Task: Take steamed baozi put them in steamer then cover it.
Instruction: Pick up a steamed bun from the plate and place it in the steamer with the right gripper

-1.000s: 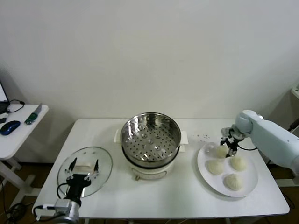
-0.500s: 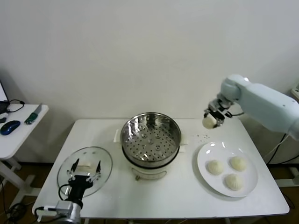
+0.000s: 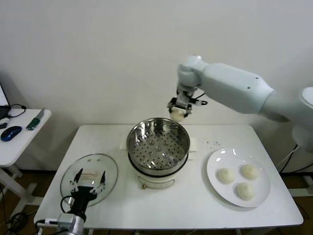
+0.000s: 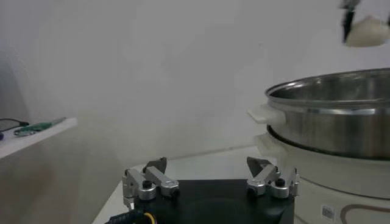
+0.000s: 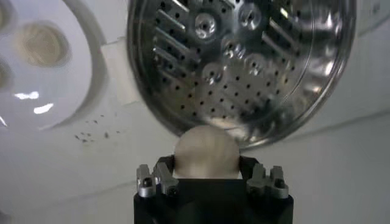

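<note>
Bun (image 3: 177,113) riding in right gripper (image 3: 178,110), pinched between the fingers, hanging just above the far rim of the steamer (image 3: 158,145). Having come off the plate (image 3: 238,177) a second ago and crossed the table (image 3: 195,205) in one long sweep leftward. Right wrist view looking straight down: bun (image 5: 206,152) nipped between the fingers, perforated tray showing bare beyond it, pot not yet under the bun's centre.

Leaving three buns on the plate: (image 3: 225,175), (image 3: 249,171), (image 3: 244,190). Nothing in the steamer yet.

Left gripper (image 3: 88,182) waiting low at the table's near left corner, fingers spread wide, poised over the lid (image 3: 89,178), which is lying flat on the table beside the steamer. Not touching the handle, as far as can be told.

Meaning for the task: first of four transfers nearing its drop. Needing a little more travel toward the pot's middle, then lowering before release, to avoid the bun bouncing off the rim. Covering still well off.
</note>
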`<action>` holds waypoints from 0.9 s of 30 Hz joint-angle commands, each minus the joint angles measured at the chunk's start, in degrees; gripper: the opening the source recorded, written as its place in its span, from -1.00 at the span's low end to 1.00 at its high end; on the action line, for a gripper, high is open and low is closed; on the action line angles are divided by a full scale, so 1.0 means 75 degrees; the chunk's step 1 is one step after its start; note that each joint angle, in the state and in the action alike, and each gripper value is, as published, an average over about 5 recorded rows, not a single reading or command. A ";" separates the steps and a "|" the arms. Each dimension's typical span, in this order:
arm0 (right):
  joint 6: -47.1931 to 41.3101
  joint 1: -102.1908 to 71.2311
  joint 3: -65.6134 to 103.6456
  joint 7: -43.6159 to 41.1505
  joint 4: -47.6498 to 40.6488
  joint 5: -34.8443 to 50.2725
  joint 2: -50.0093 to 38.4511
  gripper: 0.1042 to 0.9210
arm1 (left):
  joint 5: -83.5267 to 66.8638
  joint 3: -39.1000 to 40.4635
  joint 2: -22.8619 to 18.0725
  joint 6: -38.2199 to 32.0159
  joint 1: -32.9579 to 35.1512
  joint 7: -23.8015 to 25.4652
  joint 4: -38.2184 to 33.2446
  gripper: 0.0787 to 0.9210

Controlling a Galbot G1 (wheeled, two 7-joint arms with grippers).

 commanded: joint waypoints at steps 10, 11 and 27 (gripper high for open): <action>0.1293 -0.1499 0.0513 0.0425 -0.0458 -0.2695 0.1334 0.43 | -0.0041 -0.0030 0.0073 0.0038 0.0074 -0.0004 -0.0053 0.77; 0.1289 -0.1561 0.0516 0.0441 -0.0499 -0.2741 0.1343 0.43 | -0.0038 -0.0026 0.0064 0.0037 0.0086 -0.0005 -0.0041 0.77; 0.1152 -0.2028 0.0620 0.0400 -0.0978 -0.2892 0.1508 0.47 | -0.0028 -0.0007 0.0015 0.0008 0.0162 -0.0009 0.0065 0.77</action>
